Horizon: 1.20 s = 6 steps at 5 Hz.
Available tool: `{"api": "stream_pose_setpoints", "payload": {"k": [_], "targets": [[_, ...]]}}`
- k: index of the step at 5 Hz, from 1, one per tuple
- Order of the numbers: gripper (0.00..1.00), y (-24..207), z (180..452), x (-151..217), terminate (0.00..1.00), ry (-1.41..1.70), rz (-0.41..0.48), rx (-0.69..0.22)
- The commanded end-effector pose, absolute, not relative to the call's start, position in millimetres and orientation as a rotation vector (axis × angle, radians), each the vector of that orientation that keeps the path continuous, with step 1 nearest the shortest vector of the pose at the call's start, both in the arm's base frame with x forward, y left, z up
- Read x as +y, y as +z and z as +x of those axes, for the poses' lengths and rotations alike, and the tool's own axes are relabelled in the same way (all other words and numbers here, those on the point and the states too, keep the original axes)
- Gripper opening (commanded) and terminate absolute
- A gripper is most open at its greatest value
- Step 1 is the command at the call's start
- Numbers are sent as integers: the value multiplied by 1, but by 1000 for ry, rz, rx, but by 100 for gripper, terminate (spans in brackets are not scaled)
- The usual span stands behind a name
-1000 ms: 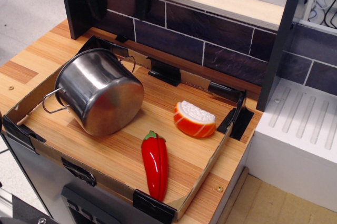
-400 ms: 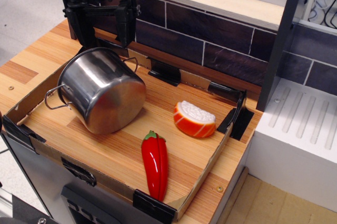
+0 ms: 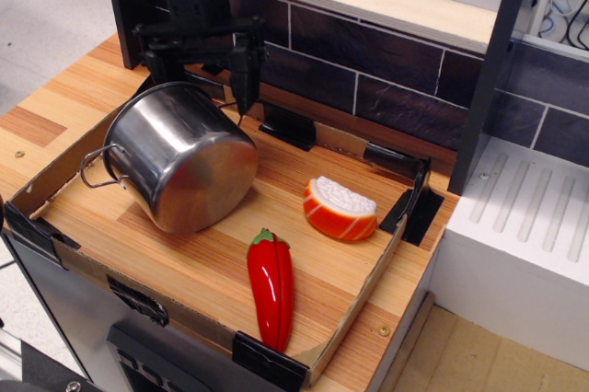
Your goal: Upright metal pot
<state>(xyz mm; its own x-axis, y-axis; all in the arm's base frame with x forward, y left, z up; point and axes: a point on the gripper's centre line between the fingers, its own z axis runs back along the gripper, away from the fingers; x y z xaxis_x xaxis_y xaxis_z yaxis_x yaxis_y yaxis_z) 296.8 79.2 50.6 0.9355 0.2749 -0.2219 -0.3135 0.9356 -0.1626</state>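
1. Just in front of my gripper [image 3: 201, 65] lies the metal pot [image 3: 181, 157], tipped on its side in the cardboard tray [image 3: 354, 314], base turned toward the camera, mouth facing away to the rear left.
2. My jaws stand wide apart and hold nothing; one finger hangs over the pot's far left edge, the other just past its rear right shoulder. Contact with the steel: cannot tell from this view.
3. One wire loop handle [image 3: 97, 168] shows on the pot's left side, low, near the rim.
4. Handling estimate: rigid polished steel, so no give under my pads and likely slippery; hollow, probably light for its bulk; round wall will want to roll.
5. Grip judgement: the body looks too wide to span securely. The rim edge at the upper rear, one finger inside the mouth and one outside, seems the better hold.
6. Right of the pot in this view: orange-and-white toy food [image 3: 340, 208] and red pepper [image 3: 271, 286], both well apart from it.
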Motion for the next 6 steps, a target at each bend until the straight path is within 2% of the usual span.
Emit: {"api": "stream_pose_setpoints", "payload": {"k": [1, 3, 4, 5, 6], "targets": [[0, 54, 306, 78, 0, 320, -223, 207], [0, 62, 297, 79, 0, 293, -170, 138], [0, 63, 292, 83, 0, 293, -133, 121], [0, 73, 290, 87, 0, 268, -76, 66], [0, 89, 293, 94, 0, 187, 82, -107]]}}
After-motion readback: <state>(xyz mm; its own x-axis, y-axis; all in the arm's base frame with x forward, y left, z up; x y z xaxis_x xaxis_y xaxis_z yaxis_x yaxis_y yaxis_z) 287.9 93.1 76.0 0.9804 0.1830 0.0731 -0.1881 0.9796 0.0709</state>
